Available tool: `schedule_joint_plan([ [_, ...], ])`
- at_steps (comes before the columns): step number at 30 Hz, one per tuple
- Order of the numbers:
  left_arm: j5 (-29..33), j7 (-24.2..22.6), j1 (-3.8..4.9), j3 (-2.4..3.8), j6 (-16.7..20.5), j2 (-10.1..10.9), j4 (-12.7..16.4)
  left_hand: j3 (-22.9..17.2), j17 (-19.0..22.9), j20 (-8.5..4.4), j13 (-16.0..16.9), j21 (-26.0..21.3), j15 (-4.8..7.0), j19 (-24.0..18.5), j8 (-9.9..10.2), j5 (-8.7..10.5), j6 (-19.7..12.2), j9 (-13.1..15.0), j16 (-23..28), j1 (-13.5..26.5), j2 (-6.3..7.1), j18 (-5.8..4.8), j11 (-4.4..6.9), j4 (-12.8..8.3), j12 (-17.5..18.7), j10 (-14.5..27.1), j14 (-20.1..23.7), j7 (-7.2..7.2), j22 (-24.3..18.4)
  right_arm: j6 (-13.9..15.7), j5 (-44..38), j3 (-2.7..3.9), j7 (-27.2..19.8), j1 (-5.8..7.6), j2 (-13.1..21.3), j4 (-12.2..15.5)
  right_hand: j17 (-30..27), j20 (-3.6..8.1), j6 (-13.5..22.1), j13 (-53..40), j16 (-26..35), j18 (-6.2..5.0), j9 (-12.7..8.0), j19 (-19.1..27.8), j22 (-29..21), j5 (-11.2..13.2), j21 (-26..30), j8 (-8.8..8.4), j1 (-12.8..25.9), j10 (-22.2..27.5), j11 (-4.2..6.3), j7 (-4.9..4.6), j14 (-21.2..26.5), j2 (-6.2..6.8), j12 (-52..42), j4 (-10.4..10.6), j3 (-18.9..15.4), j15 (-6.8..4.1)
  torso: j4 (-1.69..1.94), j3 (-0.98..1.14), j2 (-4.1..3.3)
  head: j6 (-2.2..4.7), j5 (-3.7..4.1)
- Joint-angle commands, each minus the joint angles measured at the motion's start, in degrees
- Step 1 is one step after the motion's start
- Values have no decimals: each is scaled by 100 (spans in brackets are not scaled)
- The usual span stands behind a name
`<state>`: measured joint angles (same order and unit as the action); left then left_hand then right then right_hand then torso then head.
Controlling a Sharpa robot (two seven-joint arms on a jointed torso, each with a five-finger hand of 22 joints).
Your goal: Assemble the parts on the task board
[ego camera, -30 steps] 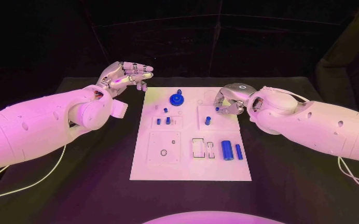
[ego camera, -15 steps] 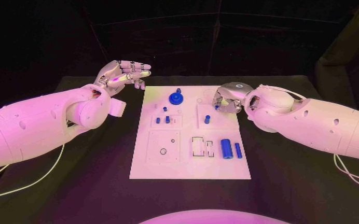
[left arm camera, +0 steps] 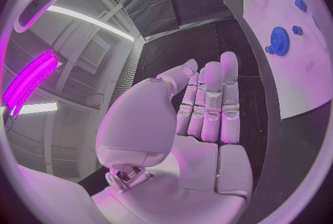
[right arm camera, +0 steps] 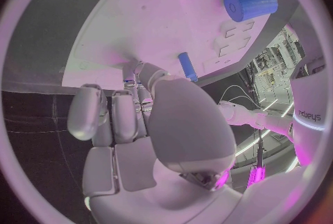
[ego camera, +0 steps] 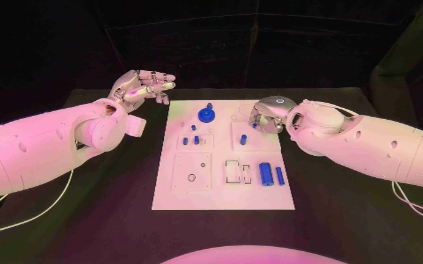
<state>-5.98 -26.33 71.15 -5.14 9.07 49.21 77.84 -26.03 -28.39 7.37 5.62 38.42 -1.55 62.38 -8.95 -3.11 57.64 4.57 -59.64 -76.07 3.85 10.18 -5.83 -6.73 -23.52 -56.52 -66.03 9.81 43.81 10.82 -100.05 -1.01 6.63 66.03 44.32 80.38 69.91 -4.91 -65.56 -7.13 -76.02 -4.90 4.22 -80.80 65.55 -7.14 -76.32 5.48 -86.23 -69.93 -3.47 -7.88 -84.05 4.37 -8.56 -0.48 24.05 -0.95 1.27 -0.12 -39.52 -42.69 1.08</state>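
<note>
Black table [ego camera: 106,215] carries the white plate, w/ bare surface on all sides. White cable [ego camera: 49,203] runs across table at near-left corner; second white cable [ego camera: 407,201] at near-right edge. Dark curtain [ego camera: 255,50] hangs behind table.

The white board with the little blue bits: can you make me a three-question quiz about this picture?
1. True or false: the left hand is holding a blue part.
2. Which hand is over the task board? A) left B) right
3. The blue gear sits near the board's ____ edge, away from the robot.

Key: 1 false, its fingers are apart and hold nothing. 2 B, the right hand. 3 far.
</note>
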Motion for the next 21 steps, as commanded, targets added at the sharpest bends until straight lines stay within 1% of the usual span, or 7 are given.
schedule_joint_plan([
  [1,38,-76,9,6,-54,10,-10,41,5,-29,6,-26,33,-5,-35,-25,29,6,19,10,-45,41,-10,-5,-36,-27,23,-4,-6,314,-24,-11,78,-6,56,94,-9,12,-43,7,-39,11,-6,-46,10,24,-35,-35,84,-39,-10,6,-241,-23,30,-23,72,-24,-4,-2,9,6,-6],
  [6,38,-70,9,6,-52,16,-28,43,10,-30,6,-29,33,-6,-34,-25,25,5,22,7,-45,41,-12,-8,-39,-22,25,-2,-8,567,95,-7,63,-4,173,286,-14,12,-52,27,-43,11,-9,-47,14,26,-39,-55,162,-50,-15,4,-241,12,53,-65,160,-24,3,-7,14,18,6],
  [12,38,-62,9,6,-48,21,-41,43,10,-30,6,-29,33,-6,-34,-25,25,5,22,7,-45,41,-12,-8,-39,-21,25,-2,-8,780,241,6,59,6,348,539,-11,12,-54,34,-47,12,-11,-49,20,30,-42,-63,194,-51,-16,3,-242,27,63,-77,185,-23,2,-5,6,42,5],
  [15,38,-59,9,6,-45,22,-42,46,15,-31,5,-32,33,-6,-33,-25,20,4,24,7,-46,40,-14,-10,-42,-14,27,1,-11,828,295,52,59,15,425,667,-12,12,-56,37,-48,12,-11,-49,20,30,-42,-66,207,-53,-17,3,-242,32,67,-82,197,-23,2,-6,10,30,7],
  [16,38,-58,9,6,-42,23,-42,46,15,-31,5,-32,33,-6,-33,-25,20,4,24,7,-46,40,-14,-10,-42,-14,27,1,-11,850,316,82,61,18,458,733,-11,12,-57,38,-50,12,-11,-49,23,30,-44,-67,213,-54,-16,3,-242,34,68,-85,203,-23,-1,-7,9,32,8],
  [17,38,-57,9,6,-41,24,-42,46,15,-31,5,-32,33,-6,-33,-25,20,4,24,7,-46,40,-14,-10,-42,-14,27,1,-11,865,326,98,62,21,482,783,-9,13,-58,40,-51,13,-11,-50,25,30,-45,-68,219,-55,-16,3,-242,36,69,-87,209,-23,-2,-7,8,34,7],
  [21,38,-57,10,6,-40,25,-39,46,15,-31,5,-32,33,-6,-33,-25,20,4,24,7,-46,40,-14,-10,-42,-14,27,1,-11,923,373,155,66,41,577,1079,0,14,-65,43,-59,14,-10,-52,32,32,-49,-69,242,-59,-17,3,-244,43,73,-92,223,-22,-5,-5,10,34,-5],
])
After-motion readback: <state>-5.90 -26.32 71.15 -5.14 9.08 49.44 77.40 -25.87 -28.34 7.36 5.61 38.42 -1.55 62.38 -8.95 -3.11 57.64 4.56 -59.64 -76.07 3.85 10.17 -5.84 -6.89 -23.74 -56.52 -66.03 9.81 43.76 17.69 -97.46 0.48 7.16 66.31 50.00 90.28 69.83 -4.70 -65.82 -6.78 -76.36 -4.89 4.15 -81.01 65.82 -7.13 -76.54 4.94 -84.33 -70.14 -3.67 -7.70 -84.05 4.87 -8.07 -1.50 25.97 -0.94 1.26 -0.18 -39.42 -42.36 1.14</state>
